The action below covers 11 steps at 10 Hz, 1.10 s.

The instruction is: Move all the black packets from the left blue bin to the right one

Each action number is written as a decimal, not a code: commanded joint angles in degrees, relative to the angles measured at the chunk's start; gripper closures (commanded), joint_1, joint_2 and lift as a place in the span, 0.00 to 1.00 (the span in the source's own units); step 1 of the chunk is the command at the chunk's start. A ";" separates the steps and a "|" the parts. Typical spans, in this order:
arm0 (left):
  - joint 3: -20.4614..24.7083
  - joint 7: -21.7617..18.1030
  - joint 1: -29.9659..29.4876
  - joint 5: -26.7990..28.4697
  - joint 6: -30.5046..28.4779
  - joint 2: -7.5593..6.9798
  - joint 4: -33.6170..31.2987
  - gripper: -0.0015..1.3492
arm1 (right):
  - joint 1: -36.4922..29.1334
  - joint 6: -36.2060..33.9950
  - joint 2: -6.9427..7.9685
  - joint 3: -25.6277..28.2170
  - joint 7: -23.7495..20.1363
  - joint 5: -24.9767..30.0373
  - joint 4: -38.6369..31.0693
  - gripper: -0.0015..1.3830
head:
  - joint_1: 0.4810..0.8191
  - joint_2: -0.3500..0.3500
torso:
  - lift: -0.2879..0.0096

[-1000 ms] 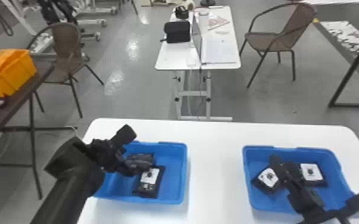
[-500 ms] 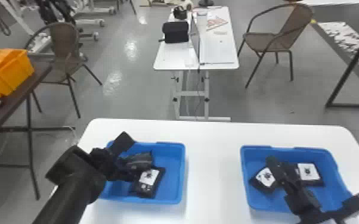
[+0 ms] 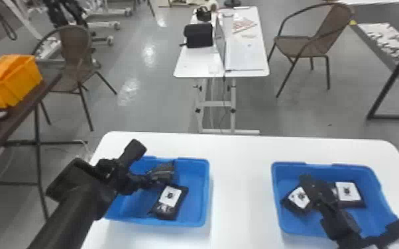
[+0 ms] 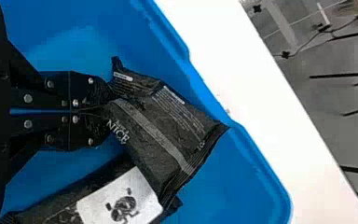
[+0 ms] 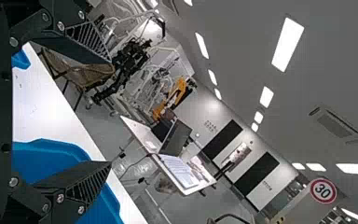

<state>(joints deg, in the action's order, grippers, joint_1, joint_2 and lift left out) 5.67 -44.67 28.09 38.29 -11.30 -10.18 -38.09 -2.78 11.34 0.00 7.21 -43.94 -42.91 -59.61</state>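
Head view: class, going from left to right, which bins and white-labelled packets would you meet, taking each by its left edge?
Orange bin → left blue bin → its labelled packet → right blue bin → its left labelled packet → its right labelled packet

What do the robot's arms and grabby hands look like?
The left arm and right arm are black and chunky, with blocky joints. The left gripper and right gripper are black too, dotted with round silvery screws. The right gripper's fingers look like wedges, with thin ribs like a comb.
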 commanded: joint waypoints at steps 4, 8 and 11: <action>3.03 -5.96 -15.78 -13.33 1.28 0.77 -25.11 0.90 | -0.21 0.00 0.05 0.09 -0.88 2.92 -1.13 0.20 | 0.63 0.60 | 0.97; -3.91 -8.33 -19.30 -22.73 5.06 5.61 -38.82 0.90 | 2.34 1.85 0.05 -2.02 -2.73 9.69 -4.38 0.20 | 0.63 0.50 | 0.97; -10.24 -8.59 -14.81 -26.25 5.41 6.05 -36.80 0.90 | 5.68 2.02 0.05 -5.01 -2.73 10.04 -6.84 0.19 | 0.63 0.41 | 0.97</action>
<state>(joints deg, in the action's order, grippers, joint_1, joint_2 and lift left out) -3.27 -53.30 12.15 12.61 -6.00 -4.20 -75.60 2.27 13.36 0.00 2.69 -46.67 -32.93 -65.95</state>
